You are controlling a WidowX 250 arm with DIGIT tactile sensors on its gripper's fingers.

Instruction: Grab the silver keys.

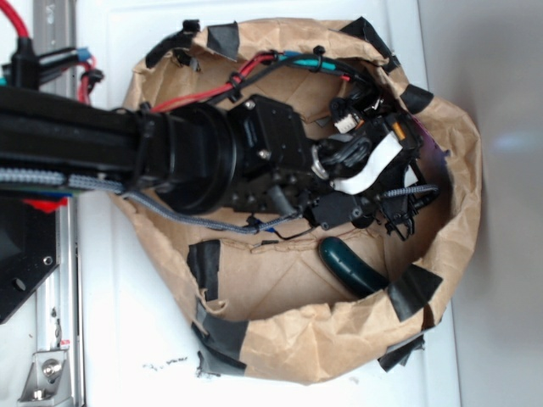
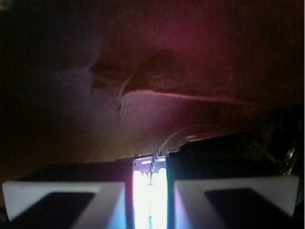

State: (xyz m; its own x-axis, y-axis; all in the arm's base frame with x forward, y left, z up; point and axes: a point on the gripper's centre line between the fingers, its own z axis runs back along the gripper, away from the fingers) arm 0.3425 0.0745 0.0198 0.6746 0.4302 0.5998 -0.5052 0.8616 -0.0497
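We see gripper [image 2: 150,191] deep inside paper bag [image 1: 356,331], fingers [image 2: 66,200] drawn close, narrow bright gap between. Silver keys: cannot find them, maybe hidden under arm. Grasp unconfirmed, lift remains.

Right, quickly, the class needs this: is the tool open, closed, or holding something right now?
Tool: fingers close together, with bright glare and a thin wire loop at the gap; whether it grips anything cannot be told.
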